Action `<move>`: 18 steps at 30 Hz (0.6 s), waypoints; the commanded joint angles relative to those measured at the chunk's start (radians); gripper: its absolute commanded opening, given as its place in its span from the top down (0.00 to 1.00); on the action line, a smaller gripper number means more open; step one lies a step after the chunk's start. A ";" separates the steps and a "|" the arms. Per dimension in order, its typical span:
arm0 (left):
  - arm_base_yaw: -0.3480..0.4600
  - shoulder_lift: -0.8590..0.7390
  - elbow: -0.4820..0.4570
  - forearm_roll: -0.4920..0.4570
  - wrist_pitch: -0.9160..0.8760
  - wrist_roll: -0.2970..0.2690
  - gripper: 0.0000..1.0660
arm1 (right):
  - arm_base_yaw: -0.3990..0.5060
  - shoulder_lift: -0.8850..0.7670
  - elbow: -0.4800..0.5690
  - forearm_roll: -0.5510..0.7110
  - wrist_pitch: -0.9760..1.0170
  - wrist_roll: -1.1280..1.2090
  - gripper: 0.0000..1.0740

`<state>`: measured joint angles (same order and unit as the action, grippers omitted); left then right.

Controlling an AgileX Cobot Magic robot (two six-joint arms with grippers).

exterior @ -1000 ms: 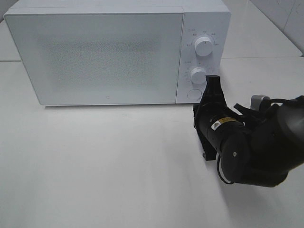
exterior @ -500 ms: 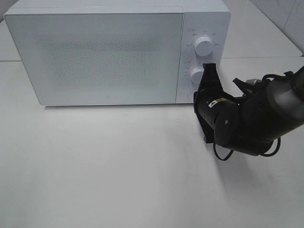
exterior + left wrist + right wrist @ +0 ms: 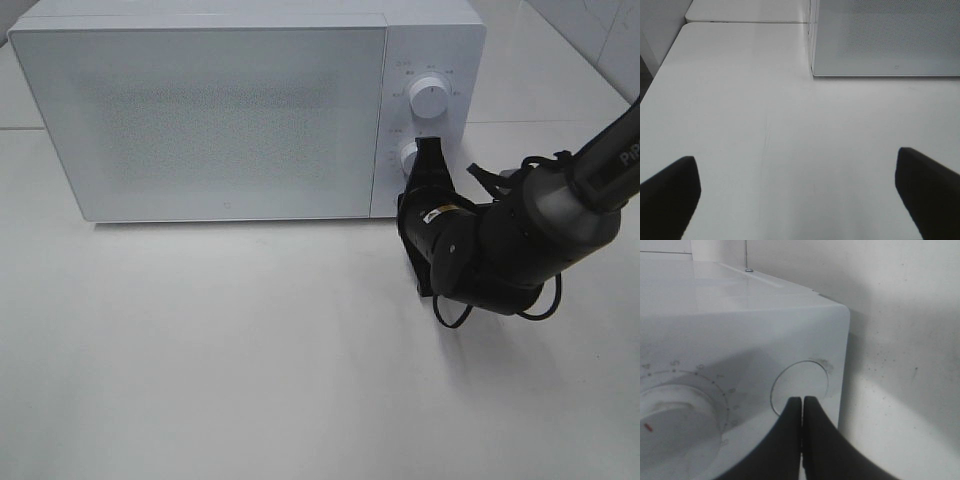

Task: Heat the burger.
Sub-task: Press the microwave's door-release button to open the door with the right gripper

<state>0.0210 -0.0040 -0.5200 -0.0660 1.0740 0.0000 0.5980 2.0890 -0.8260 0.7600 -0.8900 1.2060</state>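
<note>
Touching microwave button [image 3: 801, 379], apparently: right gripper [image 3: 802, 400]

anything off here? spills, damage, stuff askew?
Nothing stands out. The microwave sits square on the table with its door closed, and no spill or damage is visible. The right gripper, jaws shut, has its tip at the round button on the microwave's front.

Right gripper [image 3: 802, 400] pinched closed, left gripper [image 3: 797, 182] spread wide.
Right arm [image 3: 545, 225] stretched forward, its gripper tip leading.
</note>
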 commanded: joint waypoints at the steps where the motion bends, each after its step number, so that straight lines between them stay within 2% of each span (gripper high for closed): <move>1: 0.001 -0.018 0.003 -0.006 -0.008 0.000 0.08 | -0.016 0.012 -0.033 -0.015 -0.016 0.002 1.00; 10: 0.001 -0.018 0.003 -0.006 -0.008 0.000 0.08 | -0.025 0.047 -0.079 -0.014 -0.015 0.010 1.00; 18: 0.001 -0.018 0.003 -0.006 -0.008 0.000 0.08 | -0.028 0.065 -0.098 -0.005 -0.098 0.021 1.00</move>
<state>0.0210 -0.0040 -0.5200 -0.0660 1.0740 0.0000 0.5800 2.1570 -0.8970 0.7640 -0.9130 1.2250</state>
